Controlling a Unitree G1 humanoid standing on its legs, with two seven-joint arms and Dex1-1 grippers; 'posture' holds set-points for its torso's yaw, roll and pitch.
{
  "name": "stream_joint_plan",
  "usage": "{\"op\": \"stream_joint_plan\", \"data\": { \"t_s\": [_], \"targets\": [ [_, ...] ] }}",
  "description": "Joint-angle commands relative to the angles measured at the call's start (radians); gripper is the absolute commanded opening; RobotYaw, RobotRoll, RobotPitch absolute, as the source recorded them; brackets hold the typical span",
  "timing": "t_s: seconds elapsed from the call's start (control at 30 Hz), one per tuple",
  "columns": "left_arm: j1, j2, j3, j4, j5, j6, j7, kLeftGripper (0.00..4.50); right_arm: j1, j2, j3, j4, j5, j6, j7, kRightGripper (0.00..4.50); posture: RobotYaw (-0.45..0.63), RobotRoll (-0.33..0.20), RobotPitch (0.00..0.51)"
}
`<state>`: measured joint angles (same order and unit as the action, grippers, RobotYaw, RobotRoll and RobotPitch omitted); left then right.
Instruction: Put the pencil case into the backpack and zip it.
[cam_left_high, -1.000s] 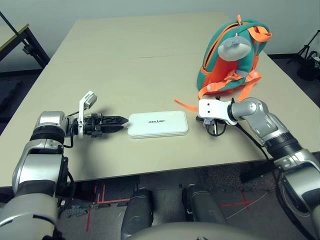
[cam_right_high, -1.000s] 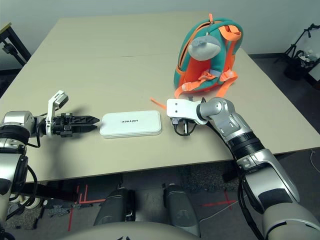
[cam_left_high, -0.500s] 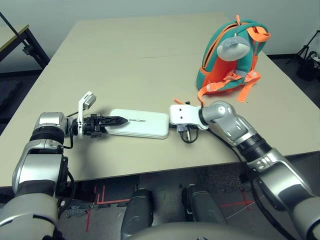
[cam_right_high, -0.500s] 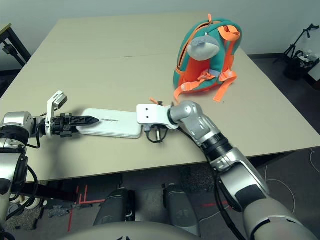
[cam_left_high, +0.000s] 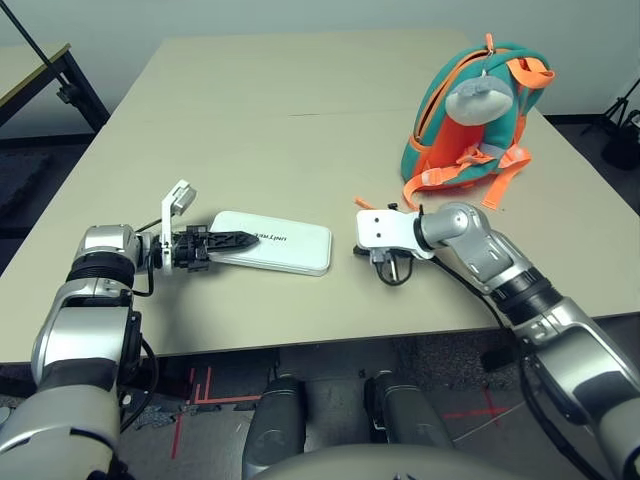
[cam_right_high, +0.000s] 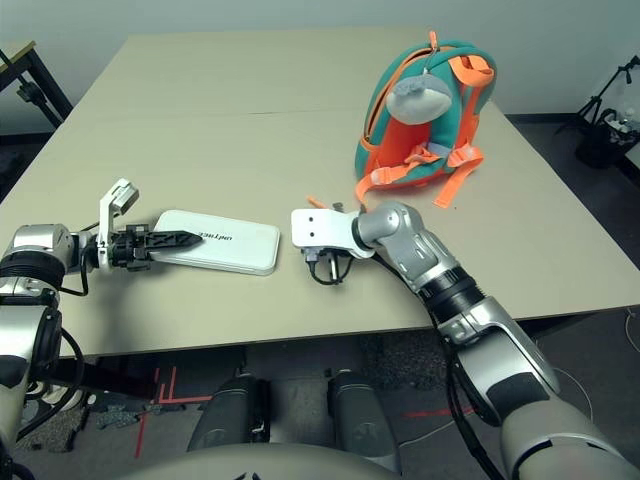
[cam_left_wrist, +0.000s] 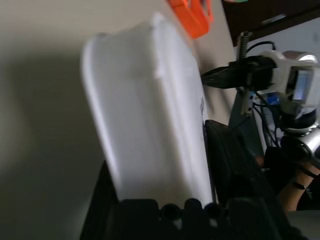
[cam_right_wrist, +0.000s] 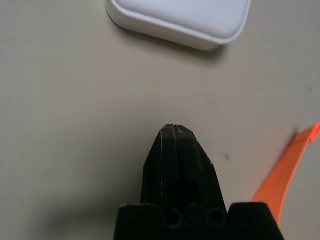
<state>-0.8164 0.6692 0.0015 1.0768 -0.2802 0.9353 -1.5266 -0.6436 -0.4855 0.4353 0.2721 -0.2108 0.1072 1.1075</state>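
My left gripper (cam_left_high: 256, 240) is closing on the case (cam_left_high: 300, 248) near the table's (cam_left_high: 380, 318) front edge.
Likely stiff, slick: hold its end deep; right gripper (cam_right_wrist: 175, 127) pressed together.

We now have the pencil case (cam_left_high: 285, 243) lying farther to our left, its near-left end between the jaws of our left gripper (cam_left_high: 238, 241), where a gap separated them before. Our right gripper (cam_right_wrist: 175, 126) has come leftward across the surface (cam_left_high: 300, 150), nearer our left one.
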Motion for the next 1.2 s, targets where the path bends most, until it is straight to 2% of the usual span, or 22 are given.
{"op": "stream_joint_plan", "data": {
  "t_s": [0.03, 0.1, 0.2, 0.3, 0.63, 0.77, 0.87, 1.1, 1.2],
  "targets": [
    [-0.002, -0.002, 0.015, 0.001, 0.01, -0.036, 0.046, 1.57, 0.03, -0.048, -0.082, -0.017, 0.041, 0.029, -0.026, 0.0, -0.12, 0.0, 0.047],
    [-0.003, -0.001, 0.031, -0.004, 0.001, -0.044, 0.048, 1.4, 0.049, -0.068, -0.139, -0.019, 0.077, 0.061, -0.048, 0.0, -0.12, 0.0, 0.05],
    [-0.001, -0.011, 0.065, -0.026, -0.02, -0.067, 0.069, 1.39, 0.09, -0.086, -0.249, -0.042, 0.153, 0.143, -0.085, 0.0, -0.12, 0.0, 0.051],
    [0.0, -0.028, 0.104, -0.058, -0.052, -0.062, 0.087, 1.38, 0.136, -0.098, -0.354, -0.088, 0.233, 0.232, -0.119, 0.62, -0.12, 0.0, 0.053],
    [0.038, -0.048, 0.196, -0.208, -0.142, -0.017, 0.146, 1.38, 0.241, -0.128, -0.66, -0.258, 0.484, 0.529, -0.243, 4.45, -0.13, 0.0, 0.068],
    [0.089, -0.069, 0.241, -0.326, -0.2, 0.015, 0.194, 1.37, 0.216, -0.124, -0.769, -0.252, 0.571, 0.641, -0.33, 4.5, -0.12, 0.0, 0.073],
    [0.124, -0.087, 0.267, -0.415, -0.241, 0.036, 0.233, 1.37, 0.184, -0.122, -0.775, -0.218, 0.573, 0.634, -0.385, 4.5, -0.12, 0.0, 0.073],
    [0.16, -0.132, 0.345, -0.474, -0.317, 0.04, 0.342, 1.36, 0.058, -0.05, -0.841, -0.051, 0.602, 0.577, -0.555, 4.5, -0.09, 0.0, 0.073],
    [0.188, -0.142, 0.354, -0.519, -0.343, 0.052, 0.365, 1.36, 0.023, -0.042, -0.819, 0.018, 0.585, 0.524, -0.58, 4.5, -0.08, 0.0, 0.072]
  ]
}}
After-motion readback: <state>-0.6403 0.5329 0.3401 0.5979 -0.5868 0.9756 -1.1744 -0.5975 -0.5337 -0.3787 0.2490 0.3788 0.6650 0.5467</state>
